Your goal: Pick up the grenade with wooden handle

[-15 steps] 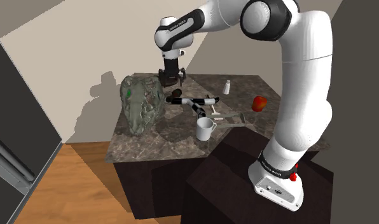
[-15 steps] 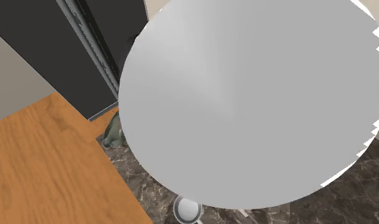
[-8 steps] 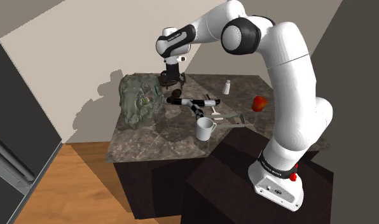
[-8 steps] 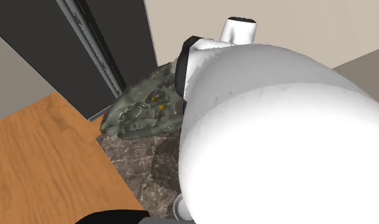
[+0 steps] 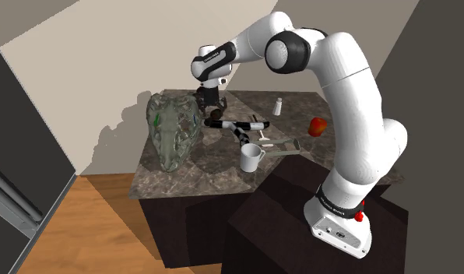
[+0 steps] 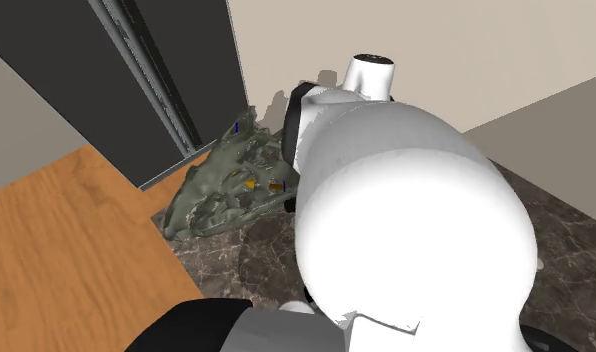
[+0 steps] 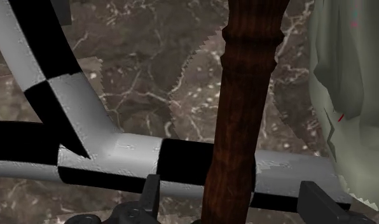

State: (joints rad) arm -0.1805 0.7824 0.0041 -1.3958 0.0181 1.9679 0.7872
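— Looking along the black two-finger gripper from the wrist view, what lies between its fingers?

— The grenade with the dark reddish-brown turned wooden handle. The handle runs straight out from the hand, through the gap. The jaws stand released: each finger is clear of the wood, with a space on either side, so nothing is grasped.

— And beneath the handle?

— A black-and-white banded tube crosses under it, lying on the dark veined marble tabletop. Whether the wood rests on the tube, I cannot tell.

— Where does this sit on the table?

— In the shoulder view the gripper hangs low over the far part of the tabletop, just beside a grey-green reptile-head sculpture. The grenade is a small dark shape directly under the hand, between the sculpture and the banded tube. Its head seems dark too, though it is too small there to be sure.

— What else is on the marble?

— A white mug stands nearer the dark box stand. A small white bottle is towards the far edge, and a red rounded object lies at the shoulder view's right. A flat grey tool lies between the mug and the red object.

— The second exterior view?

— A white arm link looms close. The sculpture is past it at the table's corner, above an orange-brown wooden floor.
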